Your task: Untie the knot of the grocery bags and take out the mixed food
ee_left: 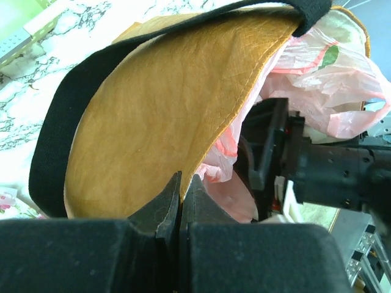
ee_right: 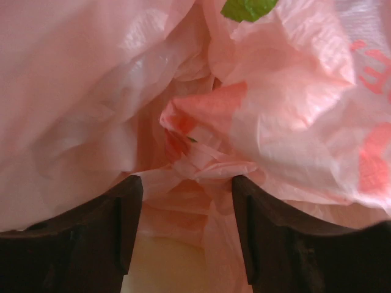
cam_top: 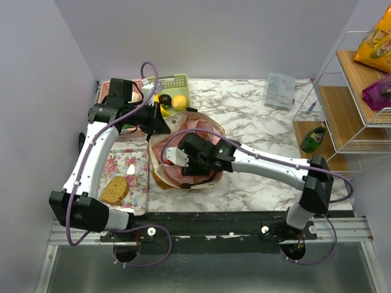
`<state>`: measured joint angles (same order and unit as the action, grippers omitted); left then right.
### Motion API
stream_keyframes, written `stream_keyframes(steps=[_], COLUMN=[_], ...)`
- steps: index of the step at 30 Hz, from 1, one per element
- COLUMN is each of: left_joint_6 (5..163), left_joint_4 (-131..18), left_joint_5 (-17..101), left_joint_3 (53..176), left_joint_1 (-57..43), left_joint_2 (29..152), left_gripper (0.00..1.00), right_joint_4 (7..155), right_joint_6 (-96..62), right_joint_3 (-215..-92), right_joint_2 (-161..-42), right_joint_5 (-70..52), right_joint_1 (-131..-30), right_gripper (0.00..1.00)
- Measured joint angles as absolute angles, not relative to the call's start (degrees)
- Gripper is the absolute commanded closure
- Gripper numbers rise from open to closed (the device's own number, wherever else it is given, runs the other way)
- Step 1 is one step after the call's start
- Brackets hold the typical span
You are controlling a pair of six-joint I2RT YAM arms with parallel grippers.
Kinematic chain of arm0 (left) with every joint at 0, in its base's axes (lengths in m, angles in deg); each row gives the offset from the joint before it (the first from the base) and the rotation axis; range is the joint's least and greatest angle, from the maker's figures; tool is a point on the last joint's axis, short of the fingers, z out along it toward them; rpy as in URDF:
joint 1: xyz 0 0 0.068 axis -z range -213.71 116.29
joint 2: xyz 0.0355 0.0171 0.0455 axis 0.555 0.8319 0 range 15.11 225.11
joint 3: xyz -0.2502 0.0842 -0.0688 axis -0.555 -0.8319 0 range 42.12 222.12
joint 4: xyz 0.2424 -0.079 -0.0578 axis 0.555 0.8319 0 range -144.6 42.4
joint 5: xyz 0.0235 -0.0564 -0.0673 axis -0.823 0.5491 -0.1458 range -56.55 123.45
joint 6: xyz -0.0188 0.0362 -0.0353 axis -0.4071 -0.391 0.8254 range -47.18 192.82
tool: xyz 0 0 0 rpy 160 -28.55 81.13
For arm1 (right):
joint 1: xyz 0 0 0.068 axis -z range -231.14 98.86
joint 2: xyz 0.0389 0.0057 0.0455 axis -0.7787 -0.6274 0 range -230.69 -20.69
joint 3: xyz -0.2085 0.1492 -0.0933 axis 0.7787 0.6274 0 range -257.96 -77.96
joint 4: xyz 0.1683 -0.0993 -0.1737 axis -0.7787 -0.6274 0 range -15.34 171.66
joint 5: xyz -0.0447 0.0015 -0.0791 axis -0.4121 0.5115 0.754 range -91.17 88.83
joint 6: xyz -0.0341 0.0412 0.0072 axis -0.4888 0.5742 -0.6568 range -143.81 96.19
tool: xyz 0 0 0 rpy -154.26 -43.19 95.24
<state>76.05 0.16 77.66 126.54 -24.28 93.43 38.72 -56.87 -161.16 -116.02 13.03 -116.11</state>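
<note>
At the middle of the white marble-patterned surface [cam_top: 244, 110], your large mustard-yellow tote with a black strap [ee_left: 171, 110] lies open, with the thin, crinkly, translucent pink plastic bag [ee_right: 287, 122] bunched inside it. Your left gripper [ee_left: 182, 186] is pinched tight on the tote's far rim, lifting that flap. Your right gripper [ee_right: 186, 183] is the one nearer the pink bag: it sits in among the folds with its jaws parted and nothing clamped. Directly ahead of it, between the fingers, a twisted wad of pink film [ee_right: 195, 152] runs roughly away from the gripper. This may be the knot, but you cannot tell for sure. Behind the tote, a yellow lemon [cam_top: 179, 102] and a dark round fruit [cam_top: 164, 99] sit in a pale green slotted basket [cam_top: 174, 81]. Any food inside the pink bag is hidden by plastic. A green patch [ee_right: 247, 7] at the top edge of the right wrist view is cut off and could be print or produce.
</note>
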Motion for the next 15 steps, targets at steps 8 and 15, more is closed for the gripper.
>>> stream_keyframes(steps=[8,15], left_joint_6=[75.4,75.4], left_joint_4=[0.9,0.7], left_joint_5=[78.3,79.0], left_joint_3=[125.7,124.9], left_joint_1=[-24.3,-24.3], left_joint_2=[93.2,93.2], left_gripper=[1.00,1.00], right_joint_4=[36.3,41.8], right_joint_6=[-53.2,-47.1], right_joint_3=[-171.5,-177.7], right_joint_2=[-112.5,-96.2], right_joint_5=[0.4,-4.1], right_joint_1=[-115.2,-115.2], right_gripper=[0.08,0.06])
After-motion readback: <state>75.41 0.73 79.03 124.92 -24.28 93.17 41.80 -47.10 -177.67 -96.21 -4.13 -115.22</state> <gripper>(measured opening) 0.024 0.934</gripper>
